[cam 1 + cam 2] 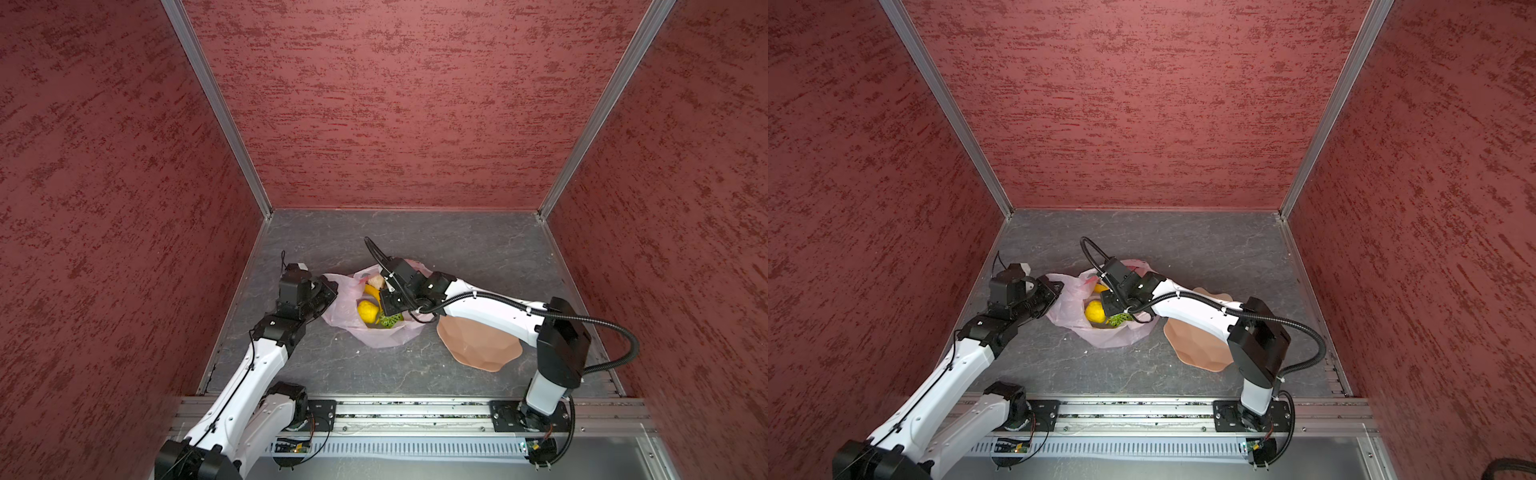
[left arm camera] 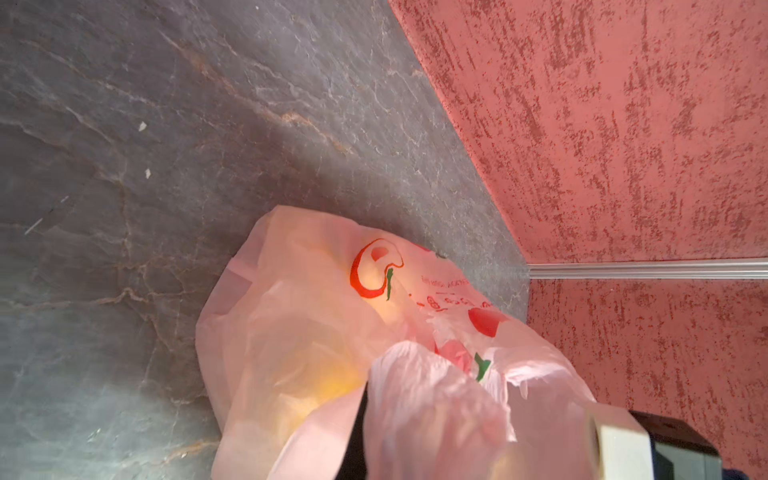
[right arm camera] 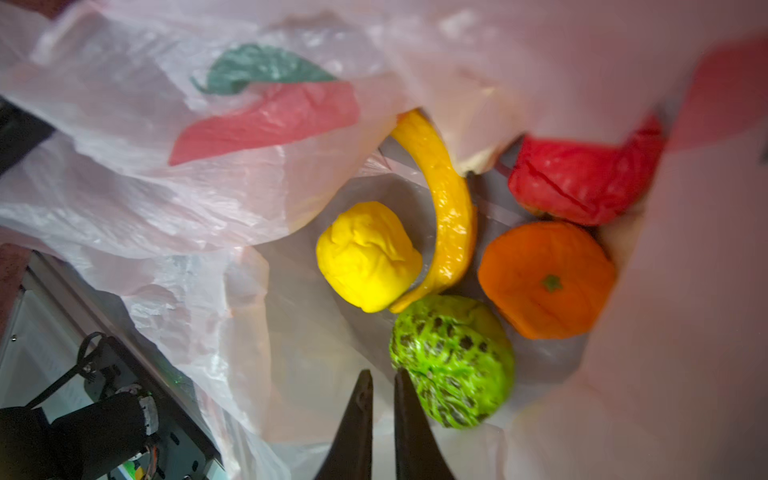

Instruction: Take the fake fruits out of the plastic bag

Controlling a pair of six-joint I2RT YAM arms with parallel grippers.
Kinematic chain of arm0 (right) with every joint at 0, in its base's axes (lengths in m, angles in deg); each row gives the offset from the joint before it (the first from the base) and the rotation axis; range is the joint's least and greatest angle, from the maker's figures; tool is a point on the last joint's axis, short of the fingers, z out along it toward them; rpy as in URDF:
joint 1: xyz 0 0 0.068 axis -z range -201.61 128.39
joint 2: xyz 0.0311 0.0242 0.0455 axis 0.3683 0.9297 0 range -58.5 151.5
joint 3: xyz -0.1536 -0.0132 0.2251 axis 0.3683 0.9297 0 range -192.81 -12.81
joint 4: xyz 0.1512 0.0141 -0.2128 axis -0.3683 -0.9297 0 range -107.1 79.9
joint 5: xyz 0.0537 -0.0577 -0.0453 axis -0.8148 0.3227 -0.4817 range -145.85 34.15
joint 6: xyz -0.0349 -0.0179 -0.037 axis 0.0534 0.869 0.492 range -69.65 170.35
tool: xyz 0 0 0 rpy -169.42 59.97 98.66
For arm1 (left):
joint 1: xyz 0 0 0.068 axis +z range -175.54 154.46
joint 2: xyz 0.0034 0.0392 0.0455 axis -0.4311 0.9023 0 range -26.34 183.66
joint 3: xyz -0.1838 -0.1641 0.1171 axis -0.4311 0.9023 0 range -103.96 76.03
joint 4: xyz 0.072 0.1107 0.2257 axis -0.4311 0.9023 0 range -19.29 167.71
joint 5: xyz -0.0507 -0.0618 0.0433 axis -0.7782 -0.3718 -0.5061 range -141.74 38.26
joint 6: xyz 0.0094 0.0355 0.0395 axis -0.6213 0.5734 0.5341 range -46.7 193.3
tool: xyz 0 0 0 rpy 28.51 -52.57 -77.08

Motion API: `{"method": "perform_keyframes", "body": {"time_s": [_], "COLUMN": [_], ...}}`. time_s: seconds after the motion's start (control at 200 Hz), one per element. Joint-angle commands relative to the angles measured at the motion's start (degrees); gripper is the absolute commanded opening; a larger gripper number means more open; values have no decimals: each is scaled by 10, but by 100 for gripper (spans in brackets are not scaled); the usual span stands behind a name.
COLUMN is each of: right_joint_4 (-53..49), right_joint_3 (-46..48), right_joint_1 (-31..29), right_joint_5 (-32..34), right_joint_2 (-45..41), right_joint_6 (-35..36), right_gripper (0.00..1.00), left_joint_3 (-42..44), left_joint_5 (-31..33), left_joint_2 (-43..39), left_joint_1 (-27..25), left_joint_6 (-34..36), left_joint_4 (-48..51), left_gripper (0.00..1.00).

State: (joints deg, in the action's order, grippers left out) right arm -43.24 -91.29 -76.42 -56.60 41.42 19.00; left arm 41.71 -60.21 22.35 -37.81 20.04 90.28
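The pale-pink plastic bag [image 1: 347, 309] lies open on the grey floor [image 1: 457, 257]. My left gripper [image 1: 328, 291] is shut on the bag's left edge, and the film [image 2: 436, 407] drapes over its finger. My right gripper [image 3: 382, 374] hangs in the bag's mouth, its jaws a narrow crack apart with nothing between them. Just beyond its tips sits the green lattice ball [image 3: 453, 361]. Deeper inside lie the yellow lemon [image 3: 368, 255], banana [image 3: 451, 212], orange [image 3: 546, 278], red ball [image 3: 582, 183] and a cream piece [image 3: 478, 160].
A tan faceted dish [image 1: 478, 345] lies on the floor to the right of the bag, partly under my right arm. Red textured walls close in three sides. A metal rail [image 1: 415, 409] with both arm bases runs along the front.
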Motion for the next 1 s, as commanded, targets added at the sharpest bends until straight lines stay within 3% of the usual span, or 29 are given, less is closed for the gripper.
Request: {"method": "perform_keyframes", "body": {"time_s": [0.0, 0.215, 0.481, 0.641, 0.867, 0.997], "right_joint_4": [-40, -65, -12, -33, -112, -109], "right_joint_3": [43, 130, 197, 161, 64, 46], "right_joint_1": [1, 1, 1, 2, 2, -1], "right_joint_5": [26, 20, 16, 52, 108, 106], "right_joint_2": [-40, -101, -73, -57, -64, -80], "right_joint_6": [-27, -56, -34, -9, -8, -23], "right_gripper": [14, 14, 13, 14, 29, 36], "left_joint_3": [11, 21, 31, 41, 74, 84], "left_joint_5": [24, 60, 90, 114, 158, 174], "left_joint_2": [-20, -37, -39, -51, -78, -82], "left_joint_1": [-21, -61, -120, -157, -214, -230], "left_joint_6": [-8, -23, -57, -79, -117, -126], "left_joint_4": [57, 96, 141, 164, 161, 153], "left_gripper": [0, 0, 0, 0, 0, 0]}}
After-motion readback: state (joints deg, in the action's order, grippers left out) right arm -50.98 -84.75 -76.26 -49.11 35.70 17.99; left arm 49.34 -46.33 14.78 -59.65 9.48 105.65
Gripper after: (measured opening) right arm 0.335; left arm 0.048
